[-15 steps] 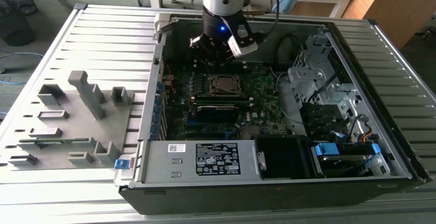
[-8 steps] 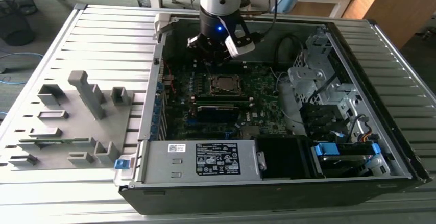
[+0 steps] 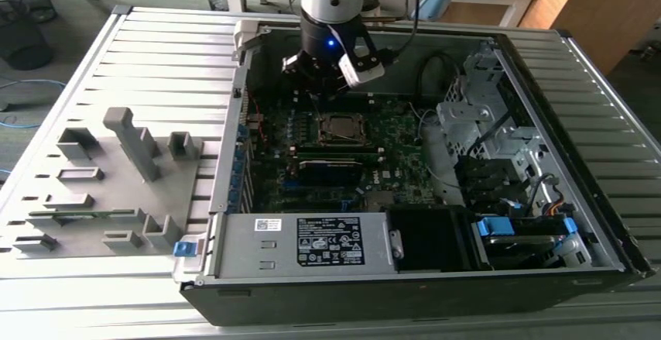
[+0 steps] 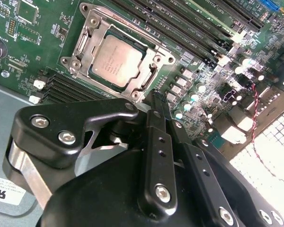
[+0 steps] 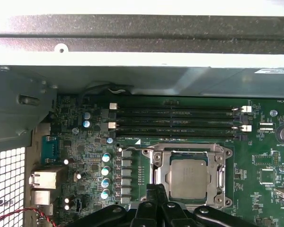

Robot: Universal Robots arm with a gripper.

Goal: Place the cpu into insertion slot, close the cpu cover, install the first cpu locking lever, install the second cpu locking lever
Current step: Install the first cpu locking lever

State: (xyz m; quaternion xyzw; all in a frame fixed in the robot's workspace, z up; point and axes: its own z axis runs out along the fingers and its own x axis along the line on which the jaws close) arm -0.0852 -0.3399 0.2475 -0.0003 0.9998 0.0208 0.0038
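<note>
Open computer case (image 3: 413, 293) on a slatted metal worktop (image 3: 155, 53), with the arm's tool (image 3: 327, 91) lowered inside it over the socket.

The case lies on its side with the green motherboard (image 3: 398, 135) facing up. Grey fixture blocks (image 3: 135, 142) stand on the worktop towards the exterior view's left. In both wrist views the tool (image 4: 155, 97) (image 5: 151, 187) hangs just beside one edge of the socket, its black fingers (image 4: 157, 142) pressed together with nothing seen between them. A row of long memory slots (image 5: 175, 120) runs beside the socket. The cpu cover (image 4: 92, 35) (image 5: 157, 163) lies flat, framing the chip on all sides. The cpu (image 4: 117, 59) (image 5: 189, 177) sits in the socket, its dull silver top showing through the cover's window.
</note>
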